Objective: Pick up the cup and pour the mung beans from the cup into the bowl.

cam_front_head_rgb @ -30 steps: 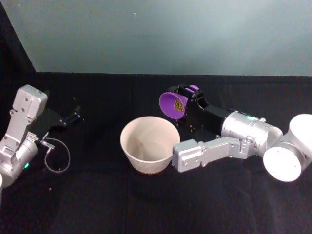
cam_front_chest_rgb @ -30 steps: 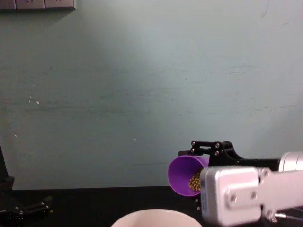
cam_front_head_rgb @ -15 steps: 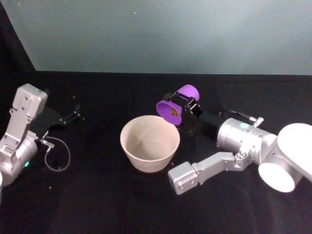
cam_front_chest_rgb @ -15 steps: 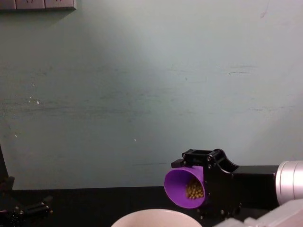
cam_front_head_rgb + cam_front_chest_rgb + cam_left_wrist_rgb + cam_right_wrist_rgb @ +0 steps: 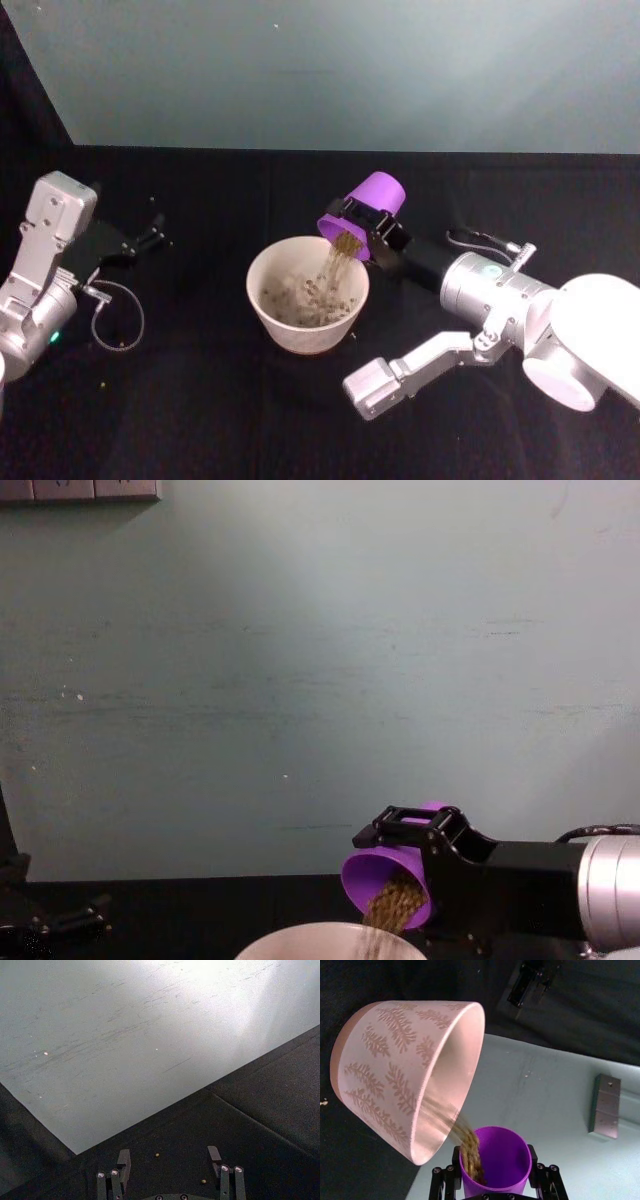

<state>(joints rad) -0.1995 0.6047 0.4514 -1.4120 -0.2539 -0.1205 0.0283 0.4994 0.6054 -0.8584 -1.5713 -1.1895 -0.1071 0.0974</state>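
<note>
My right gripper [image 5: 368,222] is shut on the purple cup [image 5: 368,200], which is tipped mouth-down over the far right rim of the bowl [image 5: 258,272]. Mung beans [image 5: 341,262] stream from the cup's lip, and a layer of them lies inside the bowl. The chest view shows the cup [image 5: 383,876] just above the bowl's rim [image 5: 320,936], with beans [image 5: 392,906] falling. In the right wrist view the cup [image 5: 496,1156] sits between the fingers, and beans [image 5: 466,1143] run into the patterned pink bowl [image 5: 395,1075]. My left gripper [image 5: 150,236] rests open at the far left.
A thin cable loop [image 5: 116,322] lies on the black cloth beside the left arm. Two loose beans [image 5: 157,1155] lie on the cloth near the open left gripper [image 5: 169,1160]. A pale green wall stands behind the table.
The right gripper has rolled the cup further, from mouth sideways to mouth down over the bowl. Beans that were inside the cup now pour out, and the once-empty bowl holds beans.
</note>
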